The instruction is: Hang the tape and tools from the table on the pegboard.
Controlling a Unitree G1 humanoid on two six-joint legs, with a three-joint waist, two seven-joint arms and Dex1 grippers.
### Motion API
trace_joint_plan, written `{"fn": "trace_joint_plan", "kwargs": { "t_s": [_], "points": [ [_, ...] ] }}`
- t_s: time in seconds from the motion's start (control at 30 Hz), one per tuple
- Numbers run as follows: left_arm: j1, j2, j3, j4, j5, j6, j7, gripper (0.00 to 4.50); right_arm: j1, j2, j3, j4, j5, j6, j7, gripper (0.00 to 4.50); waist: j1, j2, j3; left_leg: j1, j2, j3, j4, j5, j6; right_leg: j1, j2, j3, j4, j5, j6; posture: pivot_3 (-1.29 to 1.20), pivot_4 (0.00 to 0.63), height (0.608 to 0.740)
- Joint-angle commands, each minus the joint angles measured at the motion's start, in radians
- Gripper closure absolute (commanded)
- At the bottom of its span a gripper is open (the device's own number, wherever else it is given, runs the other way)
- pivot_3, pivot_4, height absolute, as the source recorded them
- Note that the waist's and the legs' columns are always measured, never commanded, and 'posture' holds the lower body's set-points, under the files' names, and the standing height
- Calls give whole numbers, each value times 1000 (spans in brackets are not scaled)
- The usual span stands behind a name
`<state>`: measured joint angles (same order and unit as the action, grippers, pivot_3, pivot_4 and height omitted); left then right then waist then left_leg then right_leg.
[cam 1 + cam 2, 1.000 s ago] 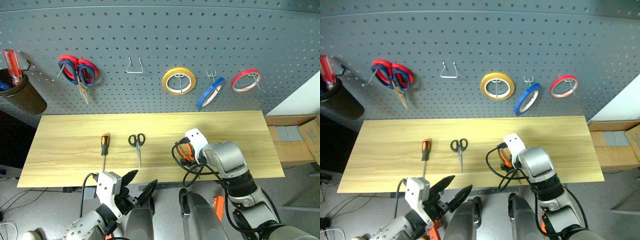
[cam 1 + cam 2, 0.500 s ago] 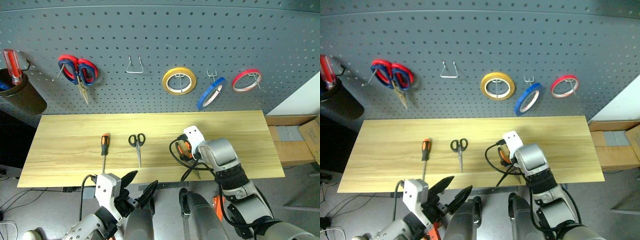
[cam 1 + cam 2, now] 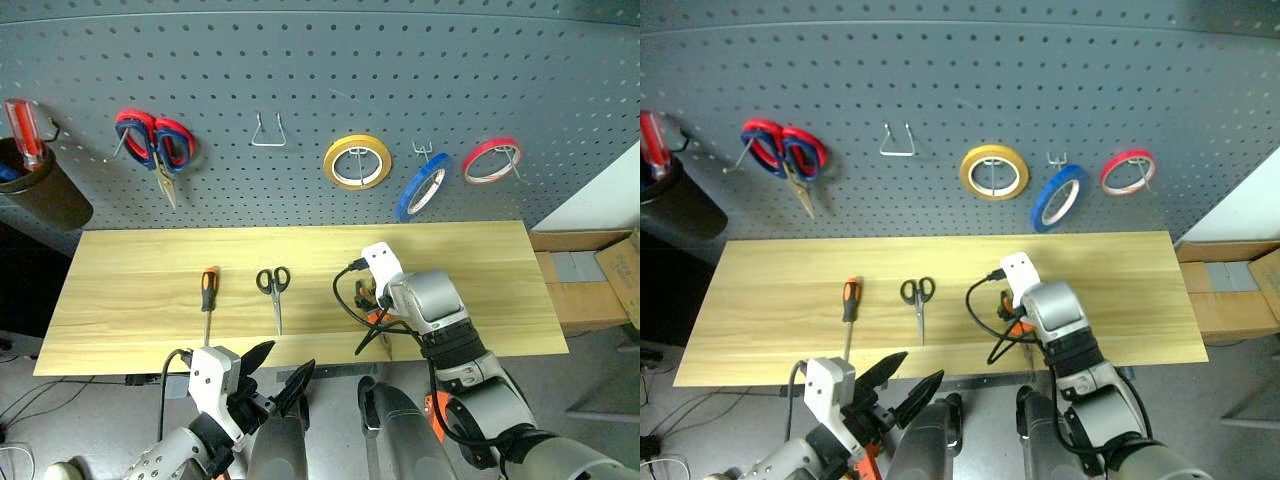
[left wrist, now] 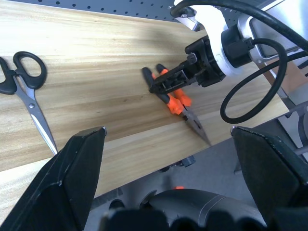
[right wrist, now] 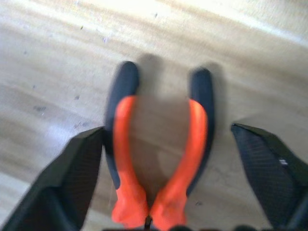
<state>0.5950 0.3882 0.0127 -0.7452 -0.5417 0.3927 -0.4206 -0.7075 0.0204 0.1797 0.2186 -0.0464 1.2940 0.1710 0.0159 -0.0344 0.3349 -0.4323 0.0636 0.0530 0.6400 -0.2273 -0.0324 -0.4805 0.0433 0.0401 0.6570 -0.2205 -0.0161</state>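
1. On the pegboard [image 3: 330, 70], from the left: a red-handled screwdriver [image 3: 24, 130] in a dark cup [image 3: 45, 195], red-and-blue-handled scissors [image 3: 155, 145], a bare wire hook [image 3: 268, 130], a yellow tape roll [image 3: 357, 161], the blue tape [image 3: 421, 187] hanging tilted on its hook, and a red tape roll [image 3: 492, 160].
2. The left pincer [image 3: 277, 372] is held up just off the desk's [image 3: 130, 300] near edge, higher than the desk top, fingers spread wide, holding nothing.
3. On the desk the orange-and-black screwdriver [image 3: 208, 300] lies left, with the small black scissors [image 3: 274, 290] just beside it on the right, blades toward the near edge.
4. The long-nose pliers [image 4: 175, 101] lie flat right of the scissors, nose toward the near edge.
5. The right pincer [image 4: 166, 82] is down over the pliers' handles; its fingers [image 5: 72, 178] stand apart on either side of them, not yet touching.
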Motion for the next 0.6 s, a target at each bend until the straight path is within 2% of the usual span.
{"fn": "trace_joint_plan", "kwargs": {
  "t_s": [0.03, 0.23, 0.37, 0.5, 0.6],
  "points": [
    [10, -2, -4, -37, -5, -6, 0, 0, 27, -1, 4, 14, 24, 1, 13, 1484, 0, 0, 0, 0, 0, 0, 0, 0, 0, 0, 0, 0, 0, 0, 0, 210, 394, 740],
    [-6, -2, -8, -23, -1, -10, -3, 0, 46, -19, 11, -22, 28, 22, 15, 1484, 1, 0, 0, 0, 0, 0, -1, 0, 0, 0, 0, 0, -1, 0, 0, 210, 385, 740],
    [-27, -6, 3, -22, -15, -4, 0, 0, 46, -61, 17, -111, 71, 33, 75, 1484, 4, 0, 0, 0, 0, 0, -4, 0, 0, 0, 0, 0, -4, 0, 0, 210, 376, 740],
    [-40, -17, 65, -42, -56, -2, 23, 0, 64, -163, 15, -423, 227, 77, 247, 1484, 7, 0, 0, -3, 0, 0, -9, 0, 0, -1, 0, -1, -10, 0, 1, 202, 364, 740],
    [-28, -36, 129, -92, -161, 15, 53, 0, 79, -172, -58, -634, 332, 105, 301, 1484, 5, 0, 0, -4, 0, 0, -11, 0, -1, -2, 0, -1, -11, 0, 2, 204, 358, 740]
  ]
}}
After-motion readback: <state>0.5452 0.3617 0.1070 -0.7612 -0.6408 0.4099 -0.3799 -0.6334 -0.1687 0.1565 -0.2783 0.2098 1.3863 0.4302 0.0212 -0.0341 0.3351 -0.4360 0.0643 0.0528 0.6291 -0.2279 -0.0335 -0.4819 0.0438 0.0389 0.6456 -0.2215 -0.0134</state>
